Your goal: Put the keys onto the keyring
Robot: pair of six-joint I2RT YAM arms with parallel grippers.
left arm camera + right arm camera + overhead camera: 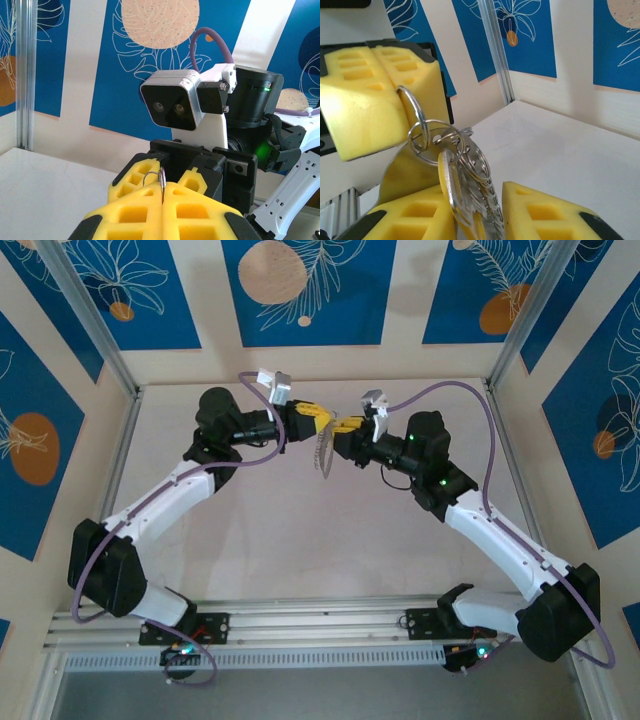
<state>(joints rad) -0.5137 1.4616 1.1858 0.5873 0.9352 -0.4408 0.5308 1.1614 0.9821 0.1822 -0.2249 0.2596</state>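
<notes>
The left tool (398, 91) pinched the keyring (419, 122). The keys (449, 182) hung between the pads of the right tool (474, 196), perhaps touching; I could not tell whether it gripped them.

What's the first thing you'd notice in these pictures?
The left arm and right arm meet nose to nose in mid-air, above the middle of the table. The yellow left gripper is shut on a thin ring. A shiny bunch of keys hangs from it, down into the right gripper.
</notes>
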